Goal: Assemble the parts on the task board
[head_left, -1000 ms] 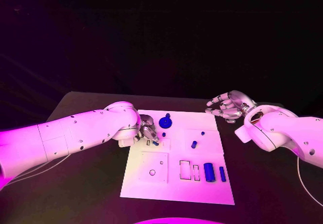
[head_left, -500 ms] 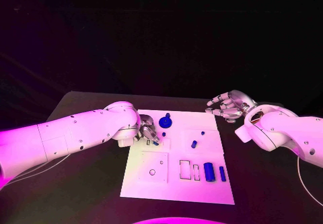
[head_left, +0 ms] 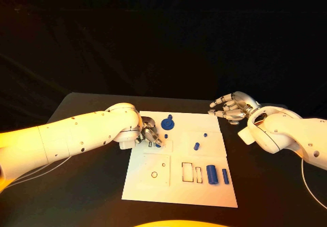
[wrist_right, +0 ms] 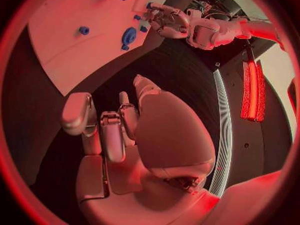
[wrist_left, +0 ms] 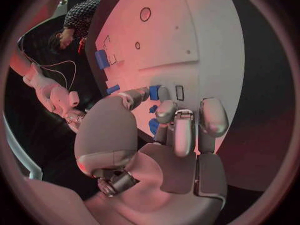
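While its fingers curl down over a small blue part near the board's upper-left corner, the left hand works low on the white task board; whether that piece is actually pinched cannot be told. Seating it well would likely call for a square, gentle press into its slot rather than a sideways push. Off the board's far right corner, the right hand hovers above the black desk, fingers loosely curled around nothing. Smooth and matte, the flat board carries rectangular cut-outs, a blue round knobbed part, and a blue cylinder beside a slimmer bar.
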Action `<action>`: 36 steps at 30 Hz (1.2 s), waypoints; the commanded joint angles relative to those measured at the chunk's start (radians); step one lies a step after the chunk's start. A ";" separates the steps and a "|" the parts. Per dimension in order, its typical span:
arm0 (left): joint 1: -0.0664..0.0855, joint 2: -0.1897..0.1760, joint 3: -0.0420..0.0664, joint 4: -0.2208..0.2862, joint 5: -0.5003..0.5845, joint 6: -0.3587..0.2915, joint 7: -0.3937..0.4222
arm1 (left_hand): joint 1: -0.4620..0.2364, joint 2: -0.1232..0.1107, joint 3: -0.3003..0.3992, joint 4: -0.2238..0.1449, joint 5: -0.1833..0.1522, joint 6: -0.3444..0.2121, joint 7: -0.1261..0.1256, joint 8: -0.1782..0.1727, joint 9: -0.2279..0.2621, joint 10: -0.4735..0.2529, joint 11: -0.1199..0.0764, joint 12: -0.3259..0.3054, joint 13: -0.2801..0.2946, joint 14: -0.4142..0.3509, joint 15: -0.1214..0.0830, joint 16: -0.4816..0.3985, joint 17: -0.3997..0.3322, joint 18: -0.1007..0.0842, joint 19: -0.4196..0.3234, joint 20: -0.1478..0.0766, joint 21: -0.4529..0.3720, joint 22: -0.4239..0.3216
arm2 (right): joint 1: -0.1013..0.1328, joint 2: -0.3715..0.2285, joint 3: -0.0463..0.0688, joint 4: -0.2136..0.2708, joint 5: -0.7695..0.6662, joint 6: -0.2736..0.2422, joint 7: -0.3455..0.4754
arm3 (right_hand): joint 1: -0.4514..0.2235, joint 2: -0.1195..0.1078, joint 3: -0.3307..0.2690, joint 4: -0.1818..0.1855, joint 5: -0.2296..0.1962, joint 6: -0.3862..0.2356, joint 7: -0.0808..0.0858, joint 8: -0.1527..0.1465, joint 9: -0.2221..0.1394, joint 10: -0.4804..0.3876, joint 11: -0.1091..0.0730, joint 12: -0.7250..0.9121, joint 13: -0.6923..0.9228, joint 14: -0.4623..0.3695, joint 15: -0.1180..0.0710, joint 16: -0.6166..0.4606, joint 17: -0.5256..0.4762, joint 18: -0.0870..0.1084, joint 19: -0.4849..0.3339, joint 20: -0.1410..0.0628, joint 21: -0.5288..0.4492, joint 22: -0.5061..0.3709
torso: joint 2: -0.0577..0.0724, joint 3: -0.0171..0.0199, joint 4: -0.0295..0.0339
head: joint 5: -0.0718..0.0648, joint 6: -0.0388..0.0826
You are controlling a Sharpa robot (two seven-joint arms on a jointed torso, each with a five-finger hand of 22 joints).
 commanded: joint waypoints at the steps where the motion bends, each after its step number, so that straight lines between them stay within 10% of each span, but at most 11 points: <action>1: -0.003 0.001 -0.002 -0.001 0.013 0.020 -0.009 | -0.006 0.002 -0.014 0.004 -0.004 -0.001 0.010 -0.004 -0.001 -0.002 0.000 -0.003 -0.002 0.083 -0.006 0.000 0.181 -0.020 0.008 0.000 -0.004 0.000 | -0.001 -0.001 0.000 0.001 -0.004 0.009 0.007 | -0.010 -0.001 0.007 0.001 0.002 -0.005 -0.004 0.006 0.001 -0.003 0.001 -0.001 0.001 0.079 -0.001 -0.004 0.149 0.010 -0.002 -0.004 0.001 0.001 | 0.000 -0.0001 -0.0003 | 0.000 0.001; 36: -0.002 0.000 -0.002 -0.008 0.011 0.004 -0.004 | -0.050 0.004 -0.186 0.050 -0.009 0.006 0.013 -0.014 0.002 0.000 0.003 0.000 0.004 0.084 -0.003 0.000 0.184 -0.020 0.011 0.003 -0.006 0.003 | -0.007 -0.004 0.000 -0.001 -0.003 0.004 0.013 | -0.014 -0.003 0.007 0.002 0.001 -0.006 -0.004 0.008 0.001 -0.003 0.001 -0.002 0.000 0.079 -0.001 -0.005 0.148 0.010 -0.002 -0.004 -0.001 -0.001 | -0.001 -0.0001 -0.0001 | -0.001 0.005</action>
